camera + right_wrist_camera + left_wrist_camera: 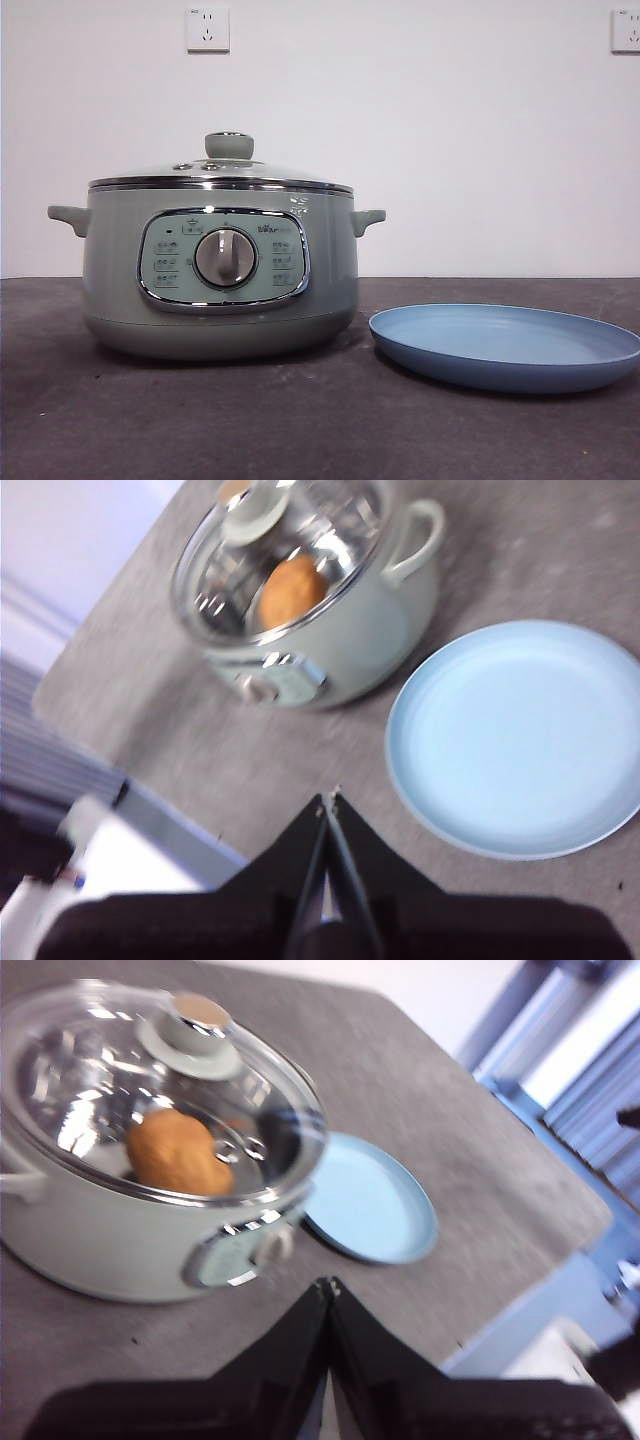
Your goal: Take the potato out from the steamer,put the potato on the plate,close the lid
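Black jaws on both arms are pressed together, tip to tip, gripping nothing. The left gripper (328,1285) hangs above the table on the steamer's side, well apart from it; the right gripper (330,800) hangs above the near table edge, closer to the plate (520,740), touching neither that nor anything else. Neither arm shows in the front view, so both seem to be waiting up high.

Outward from them, the steamer (220,270) stands on the grey table (300,420) with its dial facing front. The lid (225,170) sits squarely on its rim, knob up. Through the glass the potato (178,1152) lies inside the pot, orange-brown and whole. Just beside the steamer the blue plate rests flat and bare.

To my eye nothing of the job is done yet; the very first step is in hand. Before the potato can come out, the lid must come off, so one gripper will need to open its jaws, come down over the knob and lift it straight up, leaving room for the other to reach in.
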Robot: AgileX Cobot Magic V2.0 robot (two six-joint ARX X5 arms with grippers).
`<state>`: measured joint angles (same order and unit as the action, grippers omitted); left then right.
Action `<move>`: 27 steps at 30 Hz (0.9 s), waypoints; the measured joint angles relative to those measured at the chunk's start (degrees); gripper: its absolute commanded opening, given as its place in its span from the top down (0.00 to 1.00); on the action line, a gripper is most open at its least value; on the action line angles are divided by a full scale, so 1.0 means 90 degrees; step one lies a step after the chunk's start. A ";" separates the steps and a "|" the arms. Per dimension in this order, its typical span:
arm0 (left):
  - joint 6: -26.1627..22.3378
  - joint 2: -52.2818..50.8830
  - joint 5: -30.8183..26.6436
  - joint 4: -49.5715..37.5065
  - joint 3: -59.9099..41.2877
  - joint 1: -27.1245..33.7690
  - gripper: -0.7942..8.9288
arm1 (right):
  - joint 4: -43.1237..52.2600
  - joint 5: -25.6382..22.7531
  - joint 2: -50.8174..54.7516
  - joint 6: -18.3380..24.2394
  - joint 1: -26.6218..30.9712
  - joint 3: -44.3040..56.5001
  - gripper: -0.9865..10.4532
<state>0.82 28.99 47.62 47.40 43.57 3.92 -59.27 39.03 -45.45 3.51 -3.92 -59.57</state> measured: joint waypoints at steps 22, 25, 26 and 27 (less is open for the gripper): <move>-0.0685 0.0301 0.0012 0.0500 0.0544 -0.0182 0.30 | -0.0299 -0.0002 -0.0100 0.0301 -0.0231 -0.0189 0.39; -0.0610 0.0369 0.0012 0.0304 0.0544 -0.0182 0.30 | -0.0299 -0.0002 -0.0100 0.0274 -0.0231 -0.0189 0.39; -0.0563 0.0427 0.0012 0.0211 0.0544 -0.0185 0.30 | -0.0299 -0.0002 -0.0100 0.0257 -0.0231 -0.0189 0.39; -0.0512 0.0510 0.0005 0.0090 0.0544 -0.0199 0.30 | -0.0304 -0.0005 -0.0100 0.0219 -0.0231 -0.0189 0.39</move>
<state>-3.79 33.58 47.66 48.21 48.47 2.13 -62.00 38.98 -46.35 5.48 -6.00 -61.28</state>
